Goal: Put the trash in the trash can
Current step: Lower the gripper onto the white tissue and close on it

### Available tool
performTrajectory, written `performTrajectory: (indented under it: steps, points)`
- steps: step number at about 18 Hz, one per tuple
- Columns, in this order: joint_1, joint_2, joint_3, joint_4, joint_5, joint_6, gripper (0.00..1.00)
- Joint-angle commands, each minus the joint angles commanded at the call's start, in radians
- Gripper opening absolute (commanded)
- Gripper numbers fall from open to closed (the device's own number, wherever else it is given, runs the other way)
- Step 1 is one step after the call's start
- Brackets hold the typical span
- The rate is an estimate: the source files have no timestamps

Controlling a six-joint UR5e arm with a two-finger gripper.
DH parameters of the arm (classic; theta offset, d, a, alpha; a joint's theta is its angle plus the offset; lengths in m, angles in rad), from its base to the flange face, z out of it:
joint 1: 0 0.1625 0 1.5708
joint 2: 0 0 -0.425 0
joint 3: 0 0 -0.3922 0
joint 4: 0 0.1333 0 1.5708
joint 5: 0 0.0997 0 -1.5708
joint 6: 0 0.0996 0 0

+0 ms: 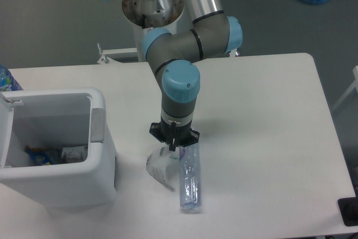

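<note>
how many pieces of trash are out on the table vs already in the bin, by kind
crumpled white wrapper on the table: 1
clear crushed bottle on the table: 1
pieces inside the white bin: at least 2, kinds unclear
total: at least 4

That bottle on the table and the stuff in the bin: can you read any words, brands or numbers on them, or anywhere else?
No text can be read anywhere.
Plastic bottle: no label can be seen on it.
Packets inside the trash can: blue and white print, too small and blurred.
Blue-labelled bottle at the left edge: blurred.
</note>
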State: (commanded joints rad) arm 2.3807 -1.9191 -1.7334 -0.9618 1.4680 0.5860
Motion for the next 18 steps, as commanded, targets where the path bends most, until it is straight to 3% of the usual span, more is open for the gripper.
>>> performTrajectory:
  steps: [9,18]
  points:
    - [0.011,0.063,0.008,-0.005,-0.008,0.011,0.06]
    - [0.072,0.135,0.136,-0.008,-0.184,-0.116,0.06]
